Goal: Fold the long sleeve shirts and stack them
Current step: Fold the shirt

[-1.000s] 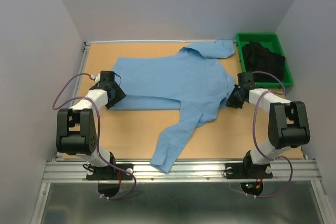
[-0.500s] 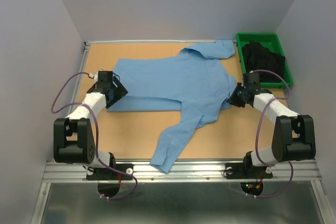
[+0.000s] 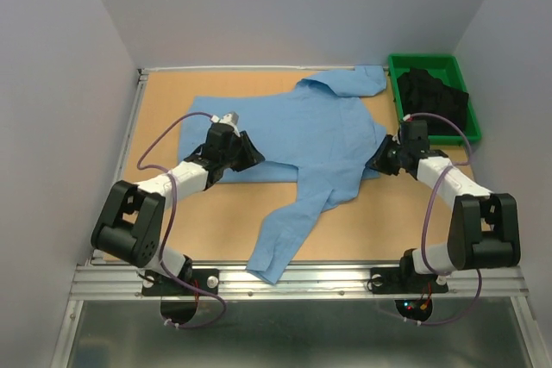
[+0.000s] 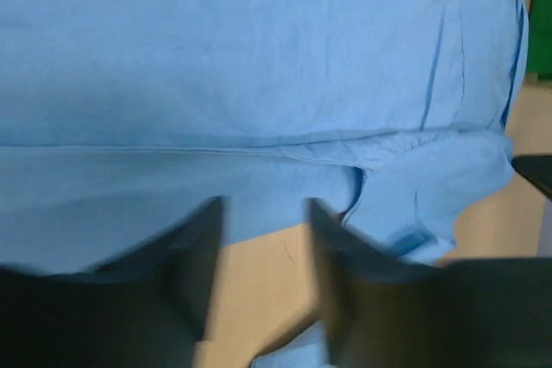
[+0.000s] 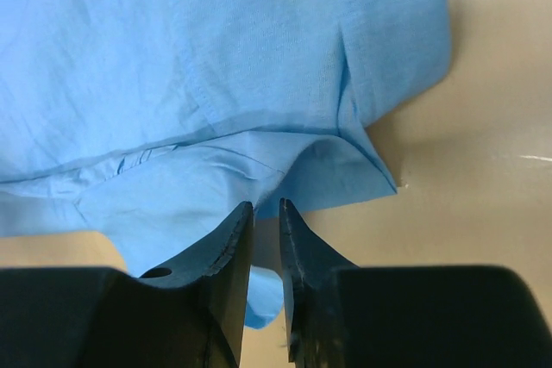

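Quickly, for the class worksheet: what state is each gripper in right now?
Left gripper: open, holding nothing.
Right gripper: closed, holding nothing, above the edge of the light blue shirt.

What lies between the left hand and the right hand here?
The light blue shirt fills the stretch between the left hand and the right hand, as the top view shows.

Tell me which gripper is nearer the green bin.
Right. The right gripper sits at the shirt's right edge, just short of the green bin. The left gripper is at the shirt's near hem, far to the bin's left.
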`<move>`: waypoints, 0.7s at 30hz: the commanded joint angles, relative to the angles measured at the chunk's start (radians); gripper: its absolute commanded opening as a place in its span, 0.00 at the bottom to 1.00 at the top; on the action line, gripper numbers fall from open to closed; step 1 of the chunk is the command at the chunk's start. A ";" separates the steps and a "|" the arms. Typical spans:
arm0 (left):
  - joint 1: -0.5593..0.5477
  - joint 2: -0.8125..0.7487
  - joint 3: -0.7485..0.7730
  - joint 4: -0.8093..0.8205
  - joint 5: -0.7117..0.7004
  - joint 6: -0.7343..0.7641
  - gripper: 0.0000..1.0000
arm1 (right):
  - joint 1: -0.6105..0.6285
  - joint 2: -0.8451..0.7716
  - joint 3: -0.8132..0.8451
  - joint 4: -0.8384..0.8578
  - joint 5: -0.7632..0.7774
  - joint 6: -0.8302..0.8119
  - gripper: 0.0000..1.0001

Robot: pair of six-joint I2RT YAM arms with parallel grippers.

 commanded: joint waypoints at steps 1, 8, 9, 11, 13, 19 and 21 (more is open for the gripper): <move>-0.038 0.055 -0.007 0.187 0.178 -0.042 0.35 | -0.008 0.011 -0.058 0.105 -0.082 -0.005 0.25; -0.070 0.129 -0.030 0.260 0.244 -0.040 0.22 | -0.008 0.057 -0.095 0.145 -0.091 -0.003 0.24; -0.084 0.118 -0.039 0.285 0.244 -0.040 0.22 | -0.008 0.060 -0.098 0.147 -0.089 -0.003 0.24; -0.095 0.100 -0.051 0.309 0.250 -0.010 0.22 | -0.008 0.071 -0.105 0.153 -0.091 -0.006 0.24; -0.104 0.120 -0.053 0.316 0.268 0.000 0.22 | -0.007 0.077 -0.114 0.156 -0.086 -0.005 0.24; -0.104 0.205 -0.071 0.326 0.268 -0.009 0.21 | -0.008 0.100 -0.124 0.167 -0.071 -0.002 0.24; -0.104 0.221 -0.076 0.325 0.258 -0.022 0.20 | -0.007 0.109 -0.125 0.167 -0.063 0.001 0.24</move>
